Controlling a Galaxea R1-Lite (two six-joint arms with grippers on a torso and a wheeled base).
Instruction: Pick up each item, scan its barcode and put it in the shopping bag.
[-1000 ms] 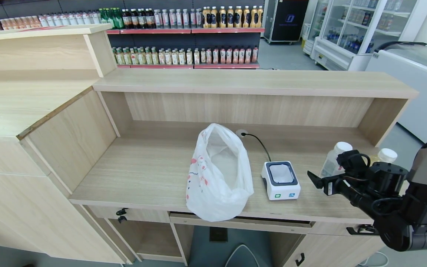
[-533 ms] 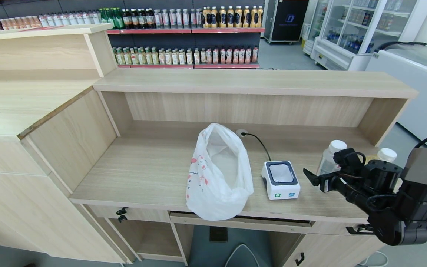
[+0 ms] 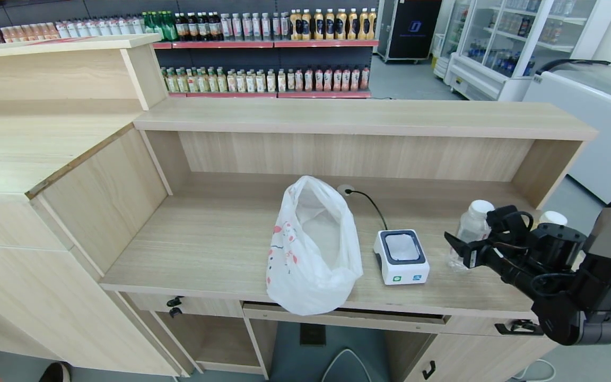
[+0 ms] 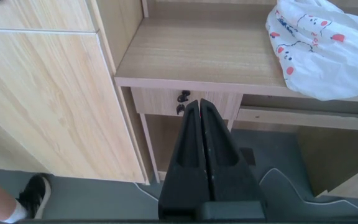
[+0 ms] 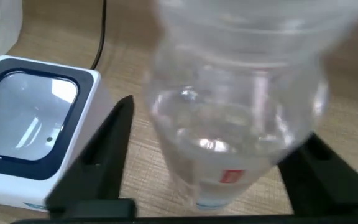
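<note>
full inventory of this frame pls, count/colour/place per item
bag: 1, white with red print, middle of counter, mouth open
scanner: 1, white with dark window, right of bag
cable: 1, black, runs from scanner to back of counter
bottles: 2, one clear and one yellowish, with white caps, right end of counter; the clear one between the right end effector's fingers, the other behind the arm
counter: 1, light wood
shelf drinks: many, mixed colours, store shelves behind counter
right end effector: black, open around the bottle
left end effector: black, shut, low in front of the counter's left part
</note>
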